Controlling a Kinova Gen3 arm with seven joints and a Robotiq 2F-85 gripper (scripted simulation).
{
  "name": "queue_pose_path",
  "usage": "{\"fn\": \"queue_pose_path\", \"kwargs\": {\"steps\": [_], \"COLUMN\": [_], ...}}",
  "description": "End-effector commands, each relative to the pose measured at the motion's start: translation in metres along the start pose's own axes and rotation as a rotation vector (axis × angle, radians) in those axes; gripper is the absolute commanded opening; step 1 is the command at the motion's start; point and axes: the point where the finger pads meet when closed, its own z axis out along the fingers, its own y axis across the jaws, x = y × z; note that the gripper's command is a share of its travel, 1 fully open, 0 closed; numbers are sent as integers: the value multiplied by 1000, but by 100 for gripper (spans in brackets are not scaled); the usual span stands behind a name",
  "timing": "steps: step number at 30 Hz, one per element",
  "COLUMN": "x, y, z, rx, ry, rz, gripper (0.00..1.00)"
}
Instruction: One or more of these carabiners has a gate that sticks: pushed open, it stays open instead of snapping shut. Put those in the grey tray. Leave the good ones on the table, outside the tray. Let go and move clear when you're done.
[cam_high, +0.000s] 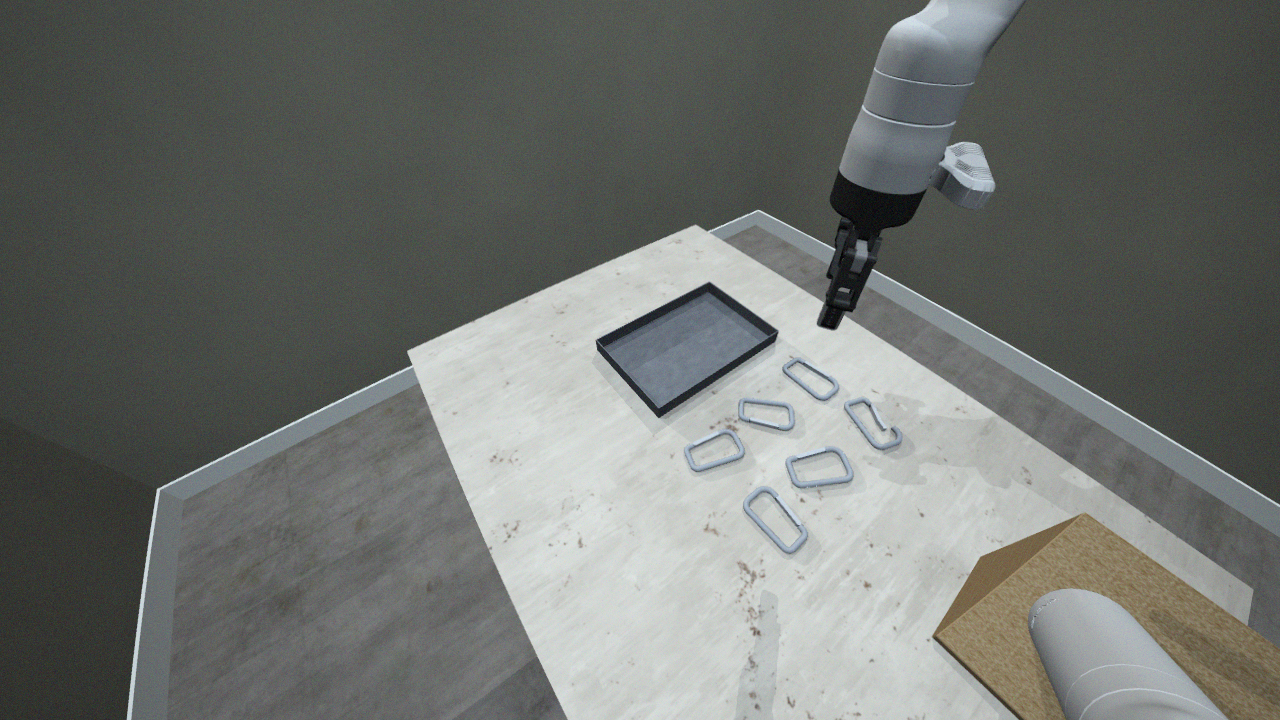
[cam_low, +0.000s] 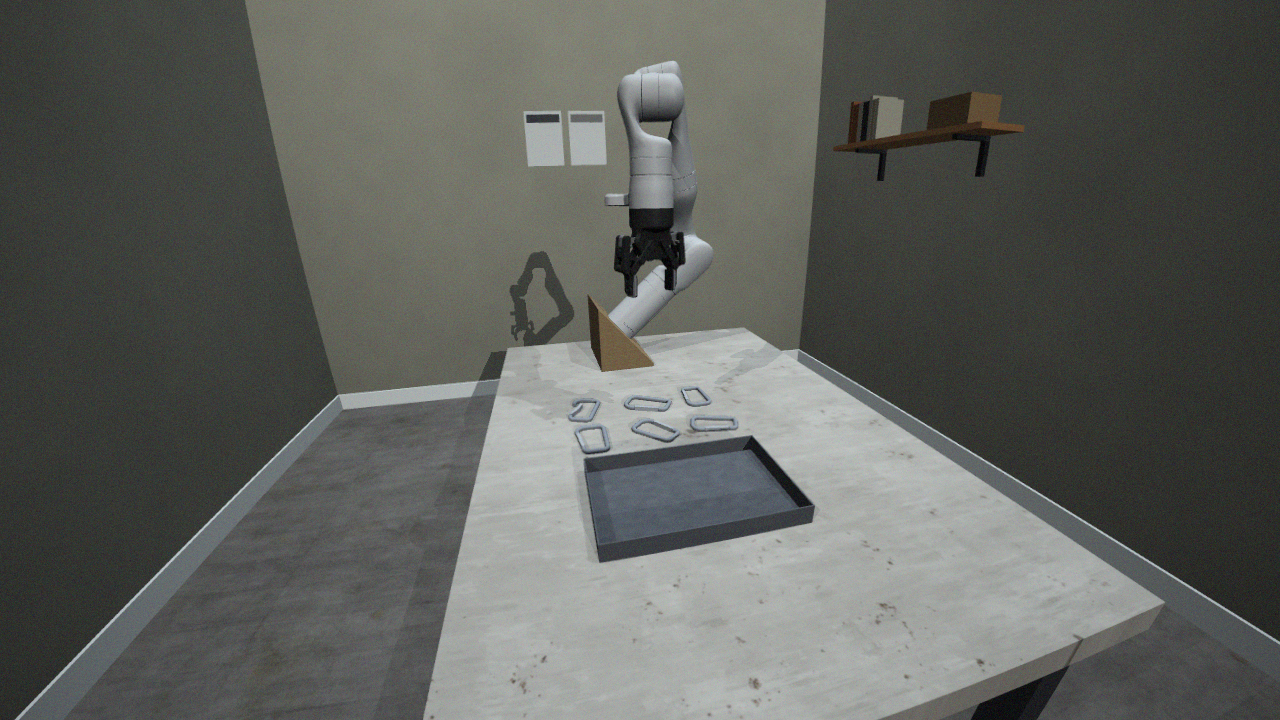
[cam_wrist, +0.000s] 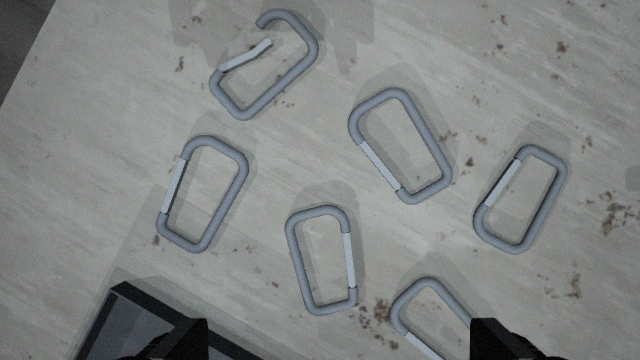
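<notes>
Grey carabiners are being surveyed from above by the fully spread, empty tool (cam_low: 649, 259), so that the open-gated carabiner (cam_wrist: 263, 64) ahead is being exposed.

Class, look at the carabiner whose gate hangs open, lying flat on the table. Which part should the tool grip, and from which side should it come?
Probably the long straight spine of the open-gate carabiner, opposite the gate, coming straight down from above. It lies flat, so only a top approach gets fingers either side of the bar. The spine is rigid, with bare table beside it. The tool hangs open above.
</notes>
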Motion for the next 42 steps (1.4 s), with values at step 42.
{"fn": "queue_pose_path", "kwargs": {"steps": [42], "x": [24], "y": [19], "z": [50], "rx": [-11], "ry": [-10], "rz": [-507], "gripper": [100]}}
